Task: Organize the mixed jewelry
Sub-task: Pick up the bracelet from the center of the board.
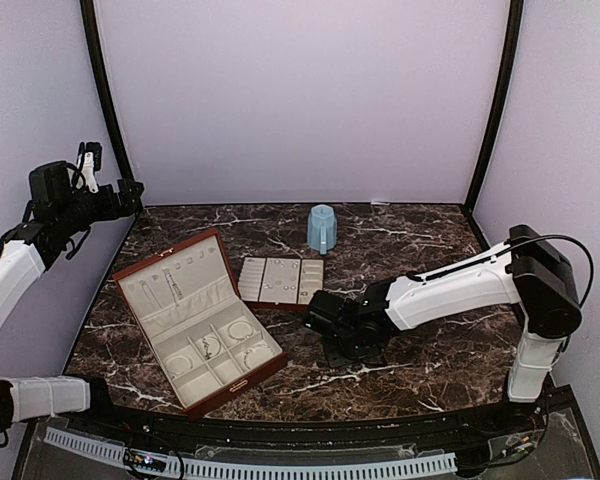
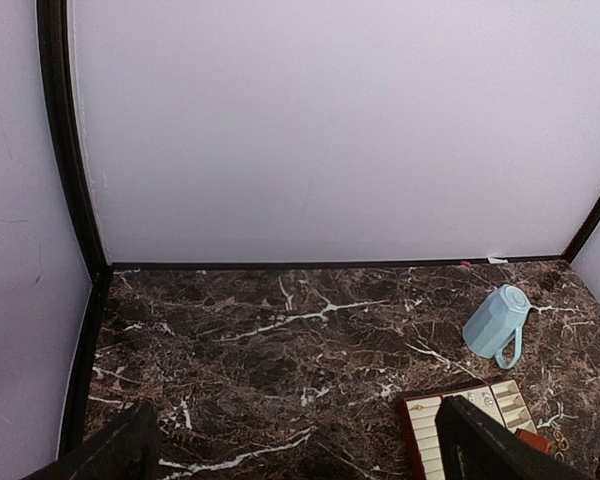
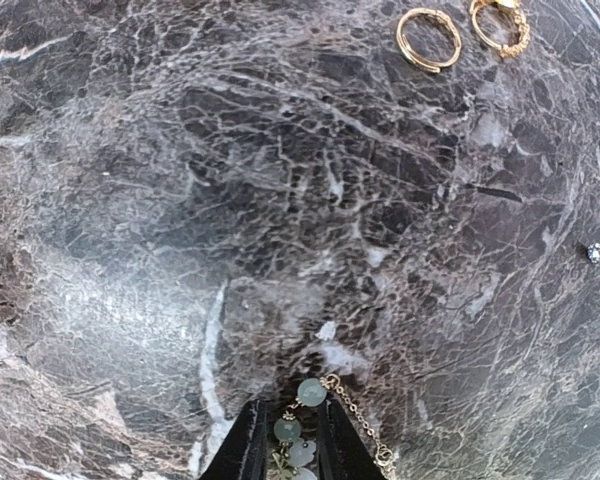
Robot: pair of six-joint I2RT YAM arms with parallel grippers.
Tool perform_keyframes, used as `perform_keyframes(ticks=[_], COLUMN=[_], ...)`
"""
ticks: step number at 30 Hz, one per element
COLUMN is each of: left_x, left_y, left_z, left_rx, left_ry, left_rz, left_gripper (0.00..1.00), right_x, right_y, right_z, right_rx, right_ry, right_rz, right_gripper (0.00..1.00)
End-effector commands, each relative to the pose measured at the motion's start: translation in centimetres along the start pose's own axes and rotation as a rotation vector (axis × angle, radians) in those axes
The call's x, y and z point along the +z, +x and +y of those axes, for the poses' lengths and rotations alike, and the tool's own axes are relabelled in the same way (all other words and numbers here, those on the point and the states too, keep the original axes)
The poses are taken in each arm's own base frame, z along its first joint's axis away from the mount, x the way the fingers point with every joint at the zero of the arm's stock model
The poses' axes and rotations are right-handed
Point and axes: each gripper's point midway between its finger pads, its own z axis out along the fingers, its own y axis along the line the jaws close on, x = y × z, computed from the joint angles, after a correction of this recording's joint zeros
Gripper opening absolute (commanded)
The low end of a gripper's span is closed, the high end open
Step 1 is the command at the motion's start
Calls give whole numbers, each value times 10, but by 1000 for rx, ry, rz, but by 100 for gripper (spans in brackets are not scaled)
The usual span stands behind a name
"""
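Note:
In the right wrist view a bracelet of pale green beads [image 3: 311,392] on a thin gold chain [image 3: 358,418] lies on the dark marble, and my right gripper [image 3: 292,440] has its two black fingers pressed on either side of the beads. Two gold rings [image 3: 428,38] lie at the far side, and small studs [image 3: 598,253] to the right. From above, the right gripper [image 1: 332,335] is low on the table beside the cream slotted tray [image 1: 280,280]. My left gripper [image 1: 130,196] hangs high at the back left, open and empty, its fingers [image 2: 480,440] spread wide.
An open reddish-brown box [image 1: 195,320] with cream lining sits front left, several small pieces in its compartments. A pale blue mug [image 1: 322,228] stands upside down behind the tray. Purple walls with black posts close in the table.

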Motion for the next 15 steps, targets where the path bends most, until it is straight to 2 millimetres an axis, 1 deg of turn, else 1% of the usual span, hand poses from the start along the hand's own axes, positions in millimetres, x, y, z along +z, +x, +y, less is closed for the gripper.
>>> perform_keyframes(ticks=[1,4,9,15], left_x=[-6,-6,-7,-8], left_y=[-3,-3,-4,-5], left_z=[-3,-3,-4,-4], left_rx=[14,14,13,14], left_ry=[8,8,10,9], left_rz=[-24,-25,-26,-31], left_gripper=[99,99,99,99], right_x=[6,5,4,-3], right_y=[5,5,9,2], right_z=[0,0,-5,-6], right_rx=[-15,-14,0,12], right_ry=[37,37,53,50], right_rz=[12,12,16,-19], right_gripper=[16,14,10,6])
